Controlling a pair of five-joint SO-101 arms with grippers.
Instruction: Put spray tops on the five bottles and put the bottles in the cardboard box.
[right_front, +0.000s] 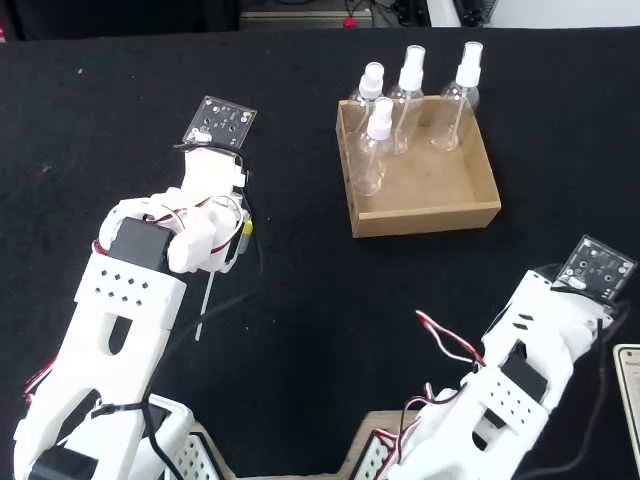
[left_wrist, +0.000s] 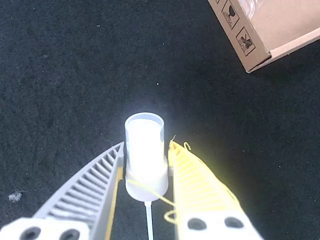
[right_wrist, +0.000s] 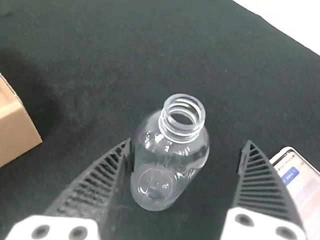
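Observation:
My left gripper is shut on a white spray top, whose thin tube hangs down over the black table. In the high view this gripper sits left of the cardboard box. My right gripper is open, its fingers on either side of a clear bottle with a bare threaded neck. One finger lies close against the bottle and the other stands apart. In the high view the right arm is at the lower right. Several capped bottles stand in the box.
A phone lies beside the open bottle, near the table's right edge. A corner of the box shows in the left wrist view and in the right wrist view. Black cloth covers the table between the arms.

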